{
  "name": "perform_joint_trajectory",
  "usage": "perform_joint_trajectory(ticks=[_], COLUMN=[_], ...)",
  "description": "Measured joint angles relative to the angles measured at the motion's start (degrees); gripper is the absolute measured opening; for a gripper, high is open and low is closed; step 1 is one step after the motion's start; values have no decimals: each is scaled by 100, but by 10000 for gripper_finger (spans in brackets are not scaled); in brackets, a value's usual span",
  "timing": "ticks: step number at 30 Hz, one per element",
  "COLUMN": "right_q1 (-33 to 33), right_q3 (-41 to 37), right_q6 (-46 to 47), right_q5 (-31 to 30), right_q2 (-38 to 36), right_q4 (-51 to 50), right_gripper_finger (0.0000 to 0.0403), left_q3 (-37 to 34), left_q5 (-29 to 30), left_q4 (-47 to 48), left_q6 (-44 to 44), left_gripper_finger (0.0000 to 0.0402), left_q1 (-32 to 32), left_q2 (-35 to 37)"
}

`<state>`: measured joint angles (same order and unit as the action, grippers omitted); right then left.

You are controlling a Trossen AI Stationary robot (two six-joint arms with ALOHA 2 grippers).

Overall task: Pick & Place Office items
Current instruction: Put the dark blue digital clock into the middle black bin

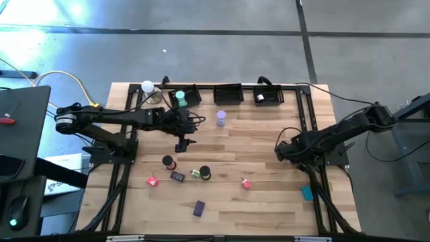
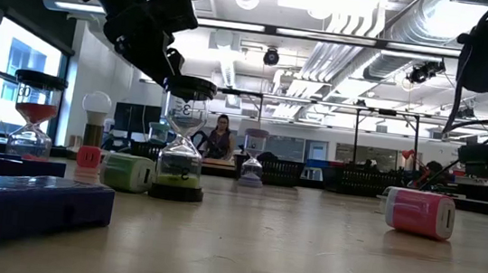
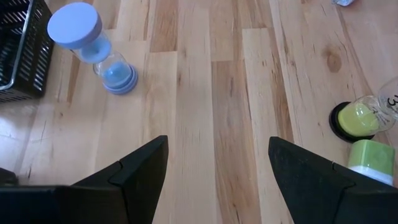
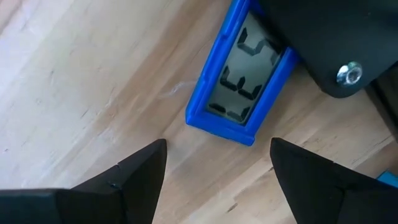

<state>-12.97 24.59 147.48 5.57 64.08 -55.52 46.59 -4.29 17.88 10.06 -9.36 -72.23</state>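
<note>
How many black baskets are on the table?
3, in a row along the table's back edge. The left basket holds a teal piece, the middle basket looks bare, and the right basket holds a small roll. None seem hidden.

Legible marks: a "3" on the glass of the green-sand hourglass [image 2: 179,162], low view, right beside the pale green block [image 2: 128,173]. Left wrist view shows a partial "3" there. Also readable: a "30" on the red-sand hourglass, and large digits on the blue timer's display.
</note>
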Motion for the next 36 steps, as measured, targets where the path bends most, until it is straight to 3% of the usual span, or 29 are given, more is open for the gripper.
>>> perform_joint_trajectory(ticks=[14, 36], right_q1=[-113, -734], right_q3=[39, 74], right_q6=[-271, 83], right_q5=[-145, -781], right_q2=[415, 736], right_q4=[-102, -51], right_gripper_finger=[275, 275], left_q3=[0, -101], left_q5=[-74, -70], left_q4=[-6, 23], left_q6=[-51, -107], left_gripper_finger=[271, 271], left_q1=[2, 15], left_q2=[0, 0])
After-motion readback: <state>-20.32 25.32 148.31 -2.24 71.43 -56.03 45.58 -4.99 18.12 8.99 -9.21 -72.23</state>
